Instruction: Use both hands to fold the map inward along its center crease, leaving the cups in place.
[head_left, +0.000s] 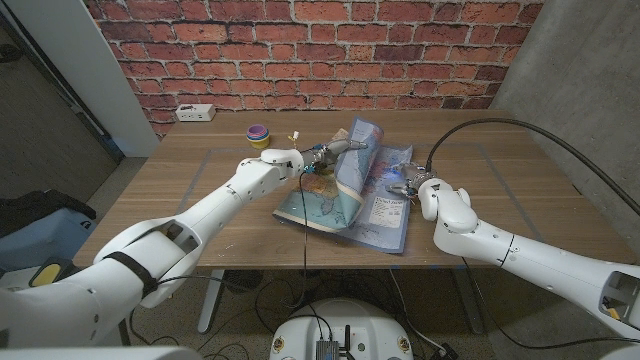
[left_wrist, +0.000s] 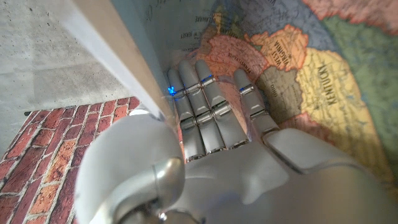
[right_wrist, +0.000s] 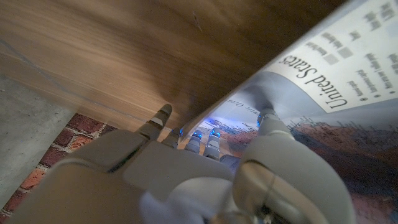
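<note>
Map (head_left: 352, 190) half-raised at table centre; left hand (head_left: 322, 156) fingers straight under its lifted panel; right hand (head_left: 405, 184) open at the right edge; uneven lifting risks an off-crease fold, or slippage.

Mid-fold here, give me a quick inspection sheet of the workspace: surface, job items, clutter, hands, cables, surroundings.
Surface: wooden table, bare around the map.
Job's things: map partly raised, left side panel lifted; stacked cups stand apart to its left, near the far edge.
Clutter: small white box at the far left corner.
Hands: left hand has its fingers against the printed side of the map; right hand is open at the map's right edge.
Cables: black cable arcs above the right arm.
Surroundings: brick wall behind the table.
</note>
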